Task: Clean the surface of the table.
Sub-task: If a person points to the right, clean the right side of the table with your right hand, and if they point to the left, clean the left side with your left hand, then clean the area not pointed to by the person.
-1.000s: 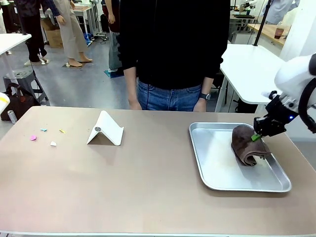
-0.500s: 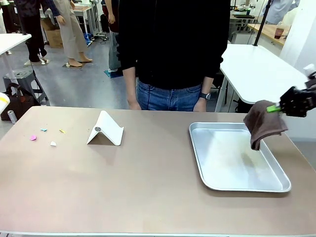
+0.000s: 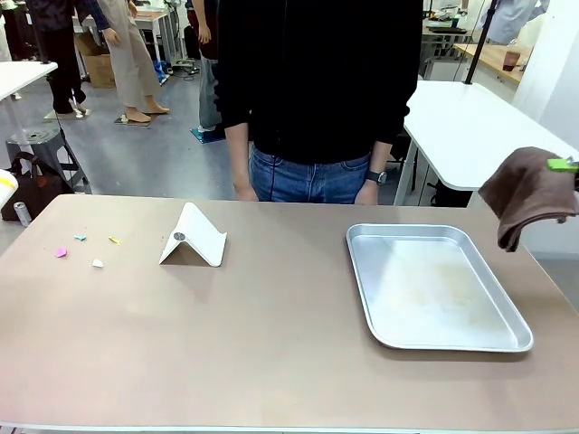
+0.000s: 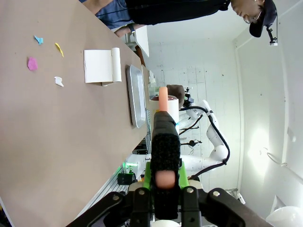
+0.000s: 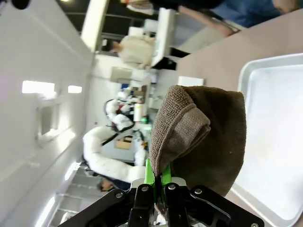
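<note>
The tan table (image 3: pixel 271 344) carries several small paper scraps, one of them pink (image 3: pixel 61 252), near its left end. At the picture's right edge my right gripper (image 3: pixel 563 165) is shut on a corner of a brown cloth (image 3: pixel 529 194), which hangs in the air above and to the right of the tray. In the right wrist view the cloth (image 5: pixel 199 137) droops from the closed green pads of the right gripper (image 5: pixel 155 177). My left gripper (image 4: pixel 163 172) is shut on a black-handled tool (image 4: pixel 163 137) with a pale orange tip, held above the table (image 4: pixel 47 118).
A silver tray (image 3: pixel 434 285) lies bare on the table's right half. A white folded stand (image 3: pixel 193 237) sits left of centre, with the scraps (image 4: pixel 32 63) to its left. A person stands at the far edge with a hand (image 3: pixel 366 193) near the table.
The right gripper has lifted the brown cloth out of the tray and carried it up and to the right. The tray is now bare.
</note>
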Tool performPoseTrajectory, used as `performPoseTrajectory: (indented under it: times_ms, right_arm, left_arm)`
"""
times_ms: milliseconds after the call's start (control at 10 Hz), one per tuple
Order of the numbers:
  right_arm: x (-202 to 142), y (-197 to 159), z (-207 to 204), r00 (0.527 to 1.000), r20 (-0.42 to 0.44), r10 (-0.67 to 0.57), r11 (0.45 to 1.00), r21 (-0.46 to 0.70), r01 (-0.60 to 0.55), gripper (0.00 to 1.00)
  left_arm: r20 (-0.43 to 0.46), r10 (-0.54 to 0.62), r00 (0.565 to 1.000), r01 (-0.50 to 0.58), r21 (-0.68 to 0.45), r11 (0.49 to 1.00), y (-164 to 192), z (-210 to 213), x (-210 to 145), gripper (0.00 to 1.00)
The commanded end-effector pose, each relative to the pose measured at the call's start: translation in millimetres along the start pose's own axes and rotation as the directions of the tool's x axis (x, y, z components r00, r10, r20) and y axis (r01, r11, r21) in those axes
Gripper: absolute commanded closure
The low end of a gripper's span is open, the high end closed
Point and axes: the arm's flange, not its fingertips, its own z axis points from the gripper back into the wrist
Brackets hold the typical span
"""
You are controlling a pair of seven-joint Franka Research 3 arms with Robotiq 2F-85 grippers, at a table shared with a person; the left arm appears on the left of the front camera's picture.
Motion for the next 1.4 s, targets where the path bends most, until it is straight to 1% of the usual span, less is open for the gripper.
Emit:
performPoseTrajectory:
  times_ms: [0,200,400,500,600,1300]
  right_arm:
    - [-3.0,10.6,25.1,0.999,0.035,0.001,0.999,0.041,-0.003,0.94]
    - [-13.7,12.2,42.9,0.998,0.066,-0.01,1.0,0.03,0.008,0.94]
    - [-14.0,0.1,45.0,0.998,0.059,-0.026,0.998,0.051,0.023,0.94]
    - [-10.1,-5.9,38.9,0.997,0.052,-0.049,0.998,0.027,0.048,0.94]
    - [-16.8,2.5,48.2,0.997,0.076,-0.014,1.0,0.026,0.012,0.94]
    - [-16.8,2.5,48.2,0.997,0.076,-0.014,1.0,0.026,0.012,0.94]
  left_arm:
    - [-0.004,-0.005,1.0,0.005,0.003,1.0,-3.8,1.0,-2.6,1.0]
    - [-0.004,-0.005,1.0,0.005,0.003,1.0,-3.8,1.0,-2.6,1.0]
    - [-0.004,-0.005,1.0,0.005,0.003,1.0,-3.8,1.0,-2.6,1.0]
    - [-0.004,-0.005,1.0,0.005,0.003,1.0,-3.8,1.0,-2.6,1.0]
    - [-0.004,-0.005,1.0,0.005,0.003,1.0,-3.8,1.0,-2.6,1.0]
    - [-0.004,-0.005,1.0,0.005,0.003,1.0,-3.8,1.0,-2.6,1.0]
